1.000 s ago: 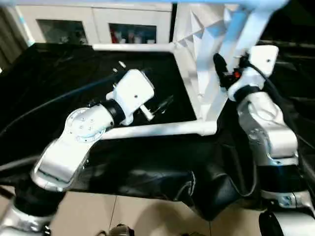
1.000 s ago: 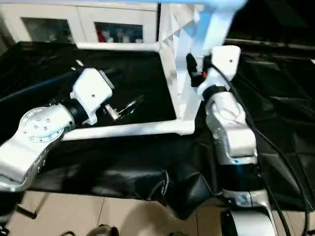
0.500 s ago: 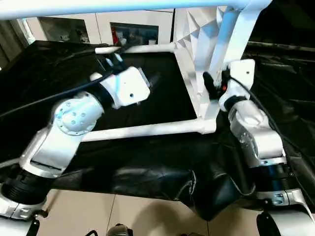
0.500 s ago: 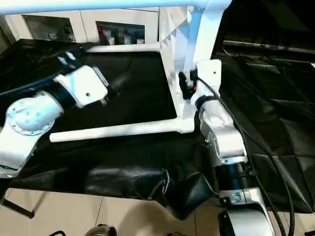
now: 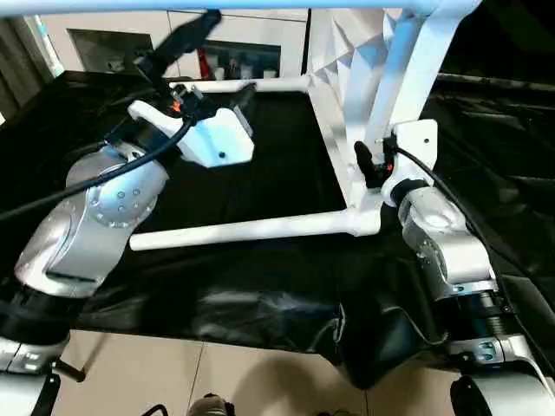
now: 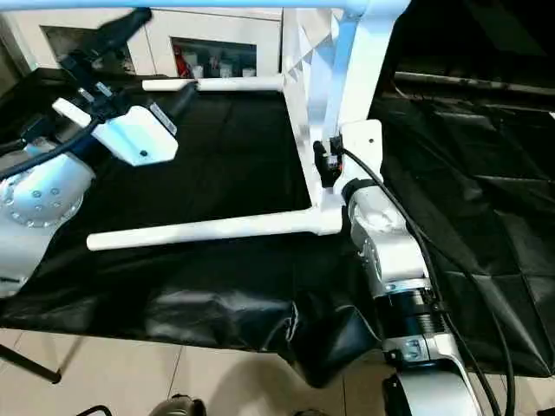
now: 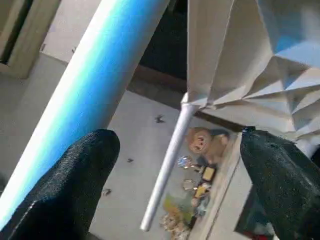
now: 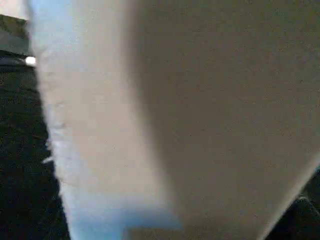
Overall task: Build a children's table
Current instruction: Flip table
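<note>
The children's table stands on its side on black cloth, its ribbed tabletop (image 5: 347,95) upright. Its legs point to my left. One leg (image 5: 260,230) lies along the cloth at the front, and another (image 5: 277,84) lies at the back. A third leg (image 5: 104,9) runs across overhead and looks bluish in the left wrist view (image 7: 105,75). My left gripper (image 5: 232,50) is raised just under that top leg. It is open wide with nothing between its fingers (image 7: 75,175). My right gripper (image 5: 368,165) is against the tabletop's near edge, a little above the lower front corner.
Black cloth (image 5: 260,295) covers the work surface and hangs over its front edge above a tiled floor (image 5: 173,373). A white glass-door cabinet (image 6: 225,43) stands behind. Black cables run along both forearms.
My left gripper has risen from beside the front leg to just under the top leg. My right gripper has slid down the tabletop's edge toward the lower corner. The camera has shifted slightly.
</note>
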You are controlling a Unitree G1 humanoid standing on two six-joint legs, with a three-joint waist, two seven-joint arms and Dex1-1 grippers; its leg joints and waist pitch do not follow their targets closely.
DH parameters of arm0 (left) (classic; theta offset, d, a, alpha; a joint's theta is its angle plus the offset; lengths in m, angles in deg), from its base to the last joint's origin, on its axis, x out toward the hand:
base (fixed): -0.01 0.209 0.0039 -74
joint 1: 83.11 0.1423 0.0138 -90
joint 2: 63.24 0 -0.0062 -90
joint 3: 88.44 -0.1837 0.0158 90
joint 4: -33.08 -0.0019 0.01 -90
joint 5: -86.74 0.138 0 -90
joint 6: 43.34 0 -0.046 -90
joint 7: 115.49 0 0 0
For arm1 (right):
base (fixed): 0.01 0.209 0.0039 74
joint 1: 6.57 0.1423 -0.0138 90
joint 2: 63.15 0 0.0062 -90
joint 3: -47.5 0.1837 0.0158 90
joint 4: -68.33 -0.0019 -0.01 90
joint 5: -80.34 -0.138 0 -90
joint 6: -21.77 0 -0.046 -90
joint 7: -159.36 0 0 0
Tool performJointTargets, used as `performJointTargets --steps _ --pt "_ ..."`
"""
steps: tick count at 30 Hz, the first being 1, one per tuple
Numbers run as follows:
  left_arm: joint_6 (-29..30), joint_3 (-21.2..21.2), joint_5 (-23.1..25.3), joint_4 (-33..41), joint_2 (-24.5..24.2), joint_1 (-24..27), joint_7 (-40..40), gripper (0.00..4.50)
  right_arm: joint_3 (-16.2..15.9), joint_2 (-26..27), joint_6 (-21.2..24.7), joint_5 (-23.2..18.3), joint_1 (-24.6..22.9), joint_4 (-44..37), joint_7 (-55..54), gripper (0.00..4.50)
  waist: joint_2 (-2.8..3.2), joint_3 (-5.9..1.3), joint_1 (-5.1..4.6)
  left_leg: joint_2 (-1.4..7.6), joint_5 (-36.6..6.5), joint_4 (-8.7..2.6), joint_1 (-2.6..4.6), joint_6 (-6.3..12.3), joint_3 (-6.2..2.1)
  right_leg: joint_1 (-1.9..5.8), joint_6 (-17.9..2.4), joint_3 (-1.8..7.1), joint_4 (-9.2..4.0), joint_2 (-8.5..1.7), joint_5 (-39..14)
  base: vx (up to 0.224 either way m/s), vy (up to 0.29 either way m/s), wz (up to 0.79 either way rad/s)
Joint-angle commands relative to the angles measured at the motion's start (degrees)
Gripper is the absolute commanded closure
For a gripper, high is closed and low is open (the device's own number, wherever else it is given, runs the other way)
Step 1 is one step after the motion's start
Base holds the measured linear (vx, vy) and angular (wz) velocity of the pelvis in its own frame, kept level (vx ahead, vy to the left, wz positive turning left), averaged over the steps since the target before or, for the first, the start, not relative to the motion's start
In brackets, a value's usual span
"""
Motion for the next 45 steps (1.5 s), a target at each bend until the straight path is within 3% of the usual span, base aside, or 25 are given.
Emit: performJointTargets --steps 1,5,6,8,12,18,23,27,38,45 --pt "-1.58 4.29 0.84 0.99 -0.16 -2.58 3.64 0.00 0.33 -0.44 -0.11 0.77 0.42 0.89 -0.04 1.45 0.58 -4.69 0.14 1.24 -11.91 -3.88 1.57 -3.83 -0.49 2.28 -8.83 1.03 -2.83 -2.32 -7.69 0.000 0.000 0.00" --pt "-5.12 3.37 0.18 0.90 0.36 -2.14 3.04 0.00 0.52 -0.24 -0.30 1.21 0.36 1.16 0.23 1.45 0.57 -4.93 0.36 1.20 -9.38 -3.69 1.40 -3.67 -0.46 2.54 -9.83 0.93 -2.33 -2.25 -3.33 0.000 0.000 0.00" --pt "-6.23 1.36 -0.38 0.16 0.40 -0.78 0.64 0.00 0.60 -0.17 -0.41 1.35 0.40 1.31 0.29 1.45 0.57 -4.96 0.37 1.17 -9.09 -3.63 1.40 -3.62 -0.43 2.58 -10.05 0.92 -2.23 -2.23 -2.66 0.000 0.000 0.00" --pt "-7.20 -0.12 0.92 -0.37 0.19 0.30 0.35 0.00 0.65 -0.09 -0.48 1.45 0.48 1.40 0.35 1.45 0.51 -4.98 0.41 1.20 -9.72 -3.63 1.49 -3.48 -0.37 2.56 -10.14 0.95 -2.34 -2.28 -3.40 0.000 0.000 0.00" --pt "-10.84 0.07 -3.45 0.08 1.23 0.91 -1.16 0.00 0.65 -0.06 -0.52 1.62 0.69 1.60 0.55 1.45 0.40 -4.83 0.55 1.28 -12.44 -3.80 1.67 -3.89 -0.32 2.28 -9.91 1.07 -2.65 -2.45 -7.22 0.000 0.000 0.00" --pt "-13.42 3.23 -0.28 0.58 1.30 -0.43 3.55 0.00 0.66 0.13 -0.42 1.99 0.88 1.98 1.07 1.45 0.23 -4.41 0.38 1.33 -15.81 -3.97 1.64 -4.10 -0.43 1.92 -8.23 1.19 -3.20 -2.50 -13.24 0.000 0.000 0.00" --pt "-13.05 5.57 2.40 0.70 1.09 -0.69 6.57 0.00 0.33 0.12 -0.37 2.16 1.00 2.00 1.48 1.45 0.23 -4.33 0.41 1.37 -16.61 -4.04 1.63 -4.34 -0.59 1.70 -7.34 1.16 -3.31 -2.46 -15.05 0.000 0.000 0.00" --pt "-8.68 8.91 6.70 -0.30 1.02 -2.17 10.09 0.00 -0.16 -0.26 -0.54 2.73 1.13 1.96 1.99 1.45 0.14 -4.31 0.23 1.29 -15.71 -3.91 1.54 -4.10 -0.59 1.72 -7.45 1.13 -3.23 -2.41 -14.04 0.000 0.000 0.00" --pt "-3.99 8.11 9.50 -7.75 0.26 -3.05 6.92 0.00 -0.13 -0.20 -1.00 3.52 1.22 1.88 2.91 1.45 0.35 -4.22 0.73 1.25 -17.54 -4.10 1.66 -4.20 -0.70 1.34 -7.40 1.17 -3.47 -2.48 -15.84 0.000 0.000 0.00" --pt "-5.55 6.42 8.00 -8.45 0.19 -2.26 4.52 0.00 0.11 -0.31 -1.13 3.85 1.16 1.92 3.10 1.45 0.39 -4.41 0.59 1.24 -15.58 -4.03 1.43 -3.87 -0.71 1.70 -8.75 1.11 -2.99 -2.51 -10.86 0.000 0.000 0.00"
